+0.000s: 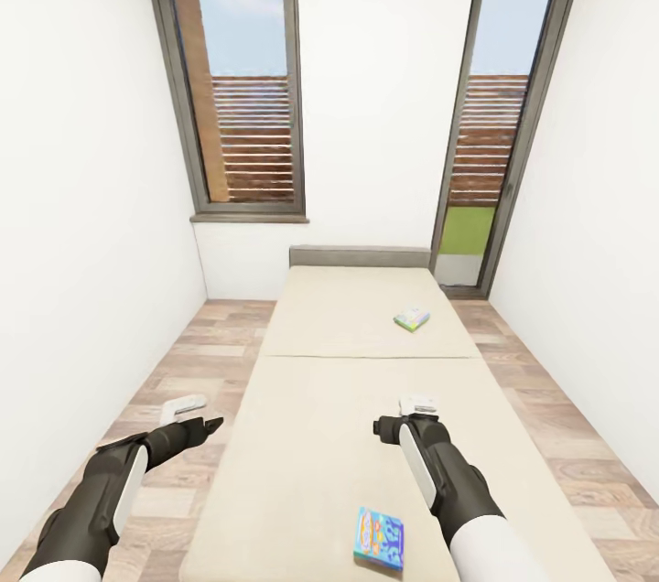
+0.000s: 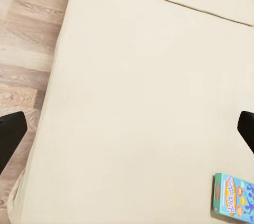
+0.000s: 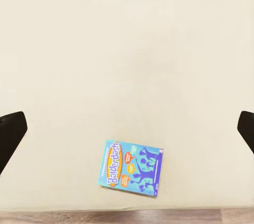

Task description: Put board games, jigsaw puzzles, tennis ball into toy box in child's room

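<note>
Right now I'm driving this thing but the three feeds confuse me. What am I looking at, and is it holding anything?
The big picture is the robot's head camera, looking down over both arms at a beige bed. The left gripper hangs over the floor beside it, the right gripper over the mattress. The two other pictures look along each gripper; the dark shapes at their edges are its fingers, spread wide. Nothing is held. Two board games lie on the bed: a blue one near you and a pale one farther up.
</note>
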Motion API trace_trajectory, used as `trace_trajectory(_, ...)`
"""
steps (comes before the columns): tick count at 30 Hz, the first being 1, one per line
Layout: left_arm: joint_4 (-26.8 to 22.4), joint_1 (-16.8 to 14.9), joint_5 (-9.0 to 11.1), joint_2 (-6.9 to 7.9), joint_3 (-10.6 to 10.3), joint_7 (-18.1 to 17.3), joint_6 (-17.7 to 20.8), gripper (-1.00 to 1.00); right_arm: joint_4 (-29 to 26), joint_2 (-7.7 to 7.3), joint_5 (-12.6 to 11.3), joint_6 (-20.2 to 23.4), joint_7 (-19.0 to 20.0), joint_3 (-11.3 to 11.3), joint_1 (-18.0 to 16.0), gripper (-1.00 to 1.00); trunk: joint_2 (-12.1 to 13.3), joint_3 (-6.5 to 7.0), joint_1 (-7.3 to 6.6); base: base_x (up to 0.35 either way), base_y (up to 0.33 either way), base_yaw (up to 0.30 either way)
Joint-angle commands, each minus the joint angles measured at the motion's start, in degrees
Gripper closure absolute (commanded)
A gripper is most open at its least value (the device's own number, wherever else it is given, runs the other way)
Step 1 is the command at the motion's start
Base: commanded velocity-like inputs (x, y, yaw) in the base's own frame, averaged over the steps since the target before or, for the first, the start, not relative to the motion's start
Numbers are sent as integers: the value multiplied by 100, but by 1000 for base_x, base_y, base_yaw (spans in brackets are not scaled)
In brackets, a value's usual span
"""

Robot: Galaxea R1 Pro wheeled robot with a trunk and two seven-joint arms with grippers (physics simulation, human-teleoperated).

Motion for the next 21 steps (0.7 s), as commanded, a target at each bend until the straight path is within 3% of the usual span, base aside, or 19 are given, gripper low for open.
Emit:
trace_trajectory(1,-6,-6,2,-1,13,-29,38,-100,-6,0,-61,17,-53,10,-5,-100,-14,-14,5,40,0,0)
trace_trajectory(21,-6,-6,2,-13,13,1,37,-100,3,-7,-71,8,-55,6,-22,-100,-14,-125,5,4,0,-41)
